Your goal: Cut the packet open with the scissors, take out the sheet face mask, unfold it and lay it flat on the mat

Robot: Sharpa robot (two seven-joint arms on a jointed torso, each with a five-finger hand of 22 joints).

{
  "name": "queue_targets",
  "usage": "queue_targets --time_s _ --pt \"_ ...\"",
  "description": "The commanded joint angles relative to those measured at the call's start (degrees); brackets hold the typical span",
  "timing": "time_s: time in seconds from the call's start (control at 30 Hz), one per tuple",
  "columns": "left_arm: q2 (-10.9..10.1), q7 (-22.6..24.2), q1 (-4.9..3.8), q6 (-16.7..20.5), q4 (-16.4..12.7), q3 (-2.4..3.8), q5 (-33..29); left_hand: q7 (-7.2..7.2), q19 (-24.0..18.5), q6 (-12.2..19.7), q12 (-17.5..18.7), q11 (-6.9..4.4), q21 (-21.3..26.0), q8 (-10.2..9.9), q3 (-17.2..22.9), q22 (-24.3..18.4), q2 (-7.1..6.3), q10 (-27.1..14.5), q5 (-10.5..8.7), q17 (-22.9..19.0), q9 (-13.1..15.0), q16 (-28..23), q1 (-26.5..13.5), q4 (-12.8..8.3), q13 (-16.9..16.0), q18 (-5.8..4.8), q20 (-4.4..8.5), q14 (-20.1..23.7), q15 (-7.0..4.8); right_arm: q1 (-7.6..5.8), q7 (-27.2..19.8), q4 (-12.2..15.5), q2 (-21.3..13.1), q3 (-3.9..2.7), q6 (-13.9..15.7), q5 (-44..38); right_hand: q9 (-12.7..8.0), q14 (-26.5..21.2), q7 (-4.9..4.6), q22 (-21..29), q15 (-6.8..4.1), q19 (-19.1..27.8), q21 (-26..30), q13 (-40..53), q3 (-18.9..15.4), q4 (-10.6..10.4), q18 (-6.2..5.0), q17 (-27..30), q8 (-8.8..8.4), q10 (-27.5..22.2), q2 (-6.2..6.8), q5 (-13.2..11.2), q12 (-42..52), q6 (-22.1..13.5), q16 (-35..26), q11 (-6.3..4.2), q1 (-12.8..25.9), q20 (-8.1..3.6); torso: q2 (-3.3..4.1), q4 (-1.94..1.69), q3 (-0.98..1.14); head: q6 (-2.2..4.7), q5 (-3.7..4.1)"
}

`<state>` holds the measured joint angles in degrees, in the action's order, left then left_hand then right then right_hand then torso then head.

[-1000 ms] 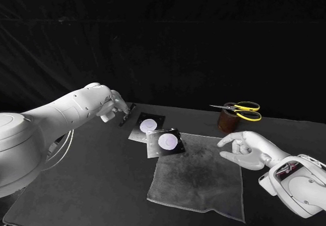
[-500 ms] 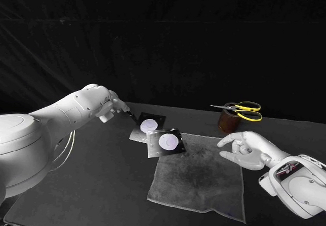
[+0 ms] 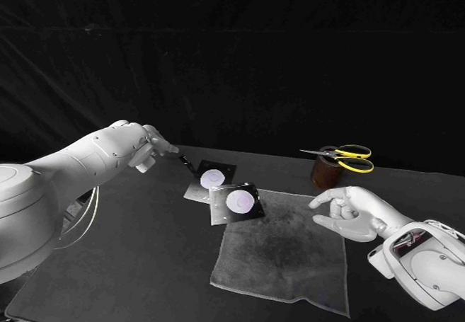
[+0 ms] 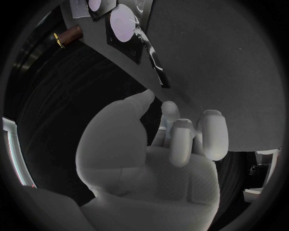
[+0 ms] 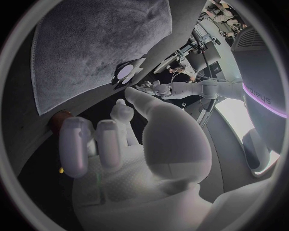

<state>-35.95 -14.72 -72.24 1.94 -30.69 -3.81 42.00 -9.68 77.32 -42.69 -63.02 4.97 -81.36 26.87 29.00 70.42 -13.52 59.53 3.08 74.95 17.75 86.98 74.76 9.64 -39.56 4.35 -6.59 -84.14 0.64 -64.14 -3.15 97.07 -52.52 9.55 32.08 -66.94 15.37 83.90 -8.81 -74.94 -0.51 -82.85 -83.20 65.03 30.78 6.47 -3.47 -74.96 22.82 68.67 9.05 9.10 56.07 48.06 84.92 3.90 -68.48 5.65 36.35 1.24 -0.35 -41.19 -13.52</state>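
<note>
A: What takes up the most room?
B: The black table [image 3: 124, 271]. A grey mat [image 3: 282, 262] is spread flat in the middle of it, one corner pointing to the far left.
A: And the hands?
B: The left hand [image 3: 151, 151] hangs in the air over the table's far left part, well apart from the mat. Seen from its own wrist, its fingers are loosely bent, the thumb stands off to one side, and nothing lies between them.
A: The other one?
B: The right hand [image 3: 349, 212] hovers at the mat's right edge. Its fingers are gently curved and spread, and it holds nothing.
A: Where's the packet?
B: There are two, both black with a pale round mark. The near packet [image 3: 237, 202] overlaps the mat's far left corner. The far packet [image 3: 210, 177] lies on bare table just behind it, and the two touch or nearly touch. The near one may be lifted a little at one edge, though I can't be sure from the head view. Neither hand touches them.
A: The scissors?
B: The scissors [image 3: 343, 157], yellow-handled, rest across the top of a brown cup [image 3: 323, 175]. The cup stands beyond the mat's far right corner, and the blades point left.
A: Anything smaller?
B: A thin dark strip [image 4: 155, 65] lies on the table just beside the far packet, between it and the left hand
</note>
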Motion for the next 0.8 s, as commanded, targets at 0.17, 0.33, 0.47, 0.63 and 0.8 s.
queue_targets --time_s 0.17,0.33,0.47,0.63,0.8 --pt "-5.43 13.03 -0.09 6.78 -11.83 0.14 -2.75 0.25 -13.94 -2.48 8.41 -0.18 11.26 2.82 5.29 -19.61 0.17 -9.11 -0.08 -12.94 0.11 -10.11 4.89 -1.59 8.14 4.05 0.12 6.15 0.19 0.02 -1.10 -0.08 -0.10 -0.04 0.22 0.13 -0.05 2.89 -0.27 1.26 0.20 1.62 1.62 -1.65 0.61 -0.07 -0.08 -2.78 -0.44 -1.84 -0.40 0.19 -2.06 -0.20 -1.03 0.07 -0.16 0.08 0.03 0.08 0.08 -0.01 0.92" --pt "-9.56 18.36 -0.06 7.25 -24.05 0.04 -1.95 0.05 -22.94 -0.58 17.62 0.80 21.87 3.45 4.60 -33.04 -2.31 -12.37 -0.14 -28.91 -0.34 -20.29 3.47 -1.39 16.07 6.17 -0.67 15.99 1.03 0.03 -1.50 -0.31 -0.06 -0.03 0.04 0.32 0.04 1.56 -0.22 6.92 0.04 4.74 5.39 -12.51 2.26 -0.46 -1.25 1.69 -0.64 -7.72 0.12 0.03 -13.48 -0.17 -4.19 -0.04 -0.23 0.00 -0.02 -0.01 0.04 -0.11 1.64" --pt "-11.09 19.66 0.27 6.95 -31.37 -0.23 2.92 -0.37 -23.54 0.32 21.08 1.51 24.44 3.60 0.61 -34.58 -3.10 -14.39 -0.08 -35.43 -0.66 -24.82 2.54 -1.53 19.11 6.12 -1.33 20.42 1.77 0.08 -1.74 -0.55 0.17 -0.03 -0.22 0.46 0.21 1.11 -0.14 9.14 -0.12 5.63 7.18 -17.42 3.42 -0.77 -1.65 3.56 -0.69 -7.51 0.64 -0.19 -17.20 -0.01 -5.83 -0.18 -0.22 -0.17 0.02 0.01 0.01 -0.23 2.34" --pt "-11.33 19.14 1.66 6.90 -38.63 -0.67 13.48 -1.32 -23.97 2.21 25.61 2.56 31.31 3.57 -12.19 -38.94 -0.69 -16.94 -0.44 -39.91 -1.82 -29.90 5.50 0.00 24.59 6.18 -2.41 23.97 2.90 0.14 -1.93 -0.77 0.56 -0.03 -0.64 0.56 0.39 0.91 -0.09 10.47 -0.18 5.90 8.51 -23.19 4.35 -1.13 -1.88 4.79 -0.88 -7.12 1.17 -0.63 -21.32 0.10 -7.13 -0.21 -0.32 -0.30 0.05 0.08 -0.02 -0.47 3.01" --pt "-9.91 16.93 2.93 6.91 -40.90 -1.12 22.07 -1.98 -21.64 3.77 25.69 3.24 34.39 4.26 -28.77 -41.20 2.00 -17.65 -0.22 -41.93 -2.84 -29.58 12.00 7.02 27.98 6.18 -2.83 23.47 3.38 0.17 -1.93 -0.79 0.77 -0.03 -0.87 0.59 0.45 0.91 -0.14 10.73 -0.16 5.89 8.87 -25.34 4.50 -1.25 -1.93 5.02 -1.03 -6.91 1.38 -0.73 -22.70 0.03 -7.47 -0.17 -0.39 -0.31 0.15 0.16 0.01 -0.70 3.34"
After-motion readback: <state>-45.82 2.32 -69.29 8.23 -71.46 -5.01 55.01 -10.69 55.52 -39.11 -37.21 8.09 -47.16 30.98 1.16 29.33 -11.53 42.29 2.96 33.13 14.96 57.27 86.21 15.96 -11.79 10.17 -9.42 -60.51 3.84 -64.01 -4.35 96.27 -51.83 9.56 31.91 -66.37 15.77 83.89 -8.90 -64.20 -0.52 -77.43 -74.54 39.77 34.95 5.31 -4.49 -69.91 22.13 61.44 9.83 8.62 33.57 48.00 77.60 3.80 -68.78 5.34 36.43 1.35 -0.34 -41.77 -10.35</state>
